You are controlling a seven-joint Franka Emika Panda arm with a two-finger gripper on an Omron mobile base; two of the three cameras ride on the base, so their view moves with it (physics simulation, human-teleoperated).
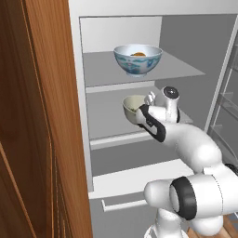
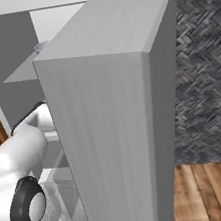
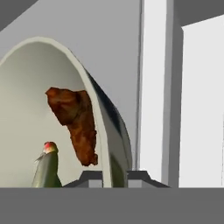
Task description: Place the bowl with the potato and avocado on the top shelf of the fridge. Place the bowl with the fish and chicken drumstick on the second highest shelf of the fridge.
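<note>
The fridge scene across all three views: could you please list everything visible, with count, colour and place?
fridge: one, pale grey-white interior, open ahead of the arm
top shelf: one, grey, uppermost slab
second shelf: one, grey, next slab down
patterned bowl: one, white with blue pattern, on the top shelf
potato: one, orange-brown, inside the patterned bowl
cream bowl: one, pale cream, at the second shelf
chicken drumstick: one, reddish-brown, inside the cream bowl
fish: one, dark greenish-grey, inside the cream bowl
drawer: one, white, below the shelves
fridge door: one, grey, right side
wooden cabinet: one, brown, left of the fridge
gripper: one, dark fingers, shut on the cream bowl's rim
</note>
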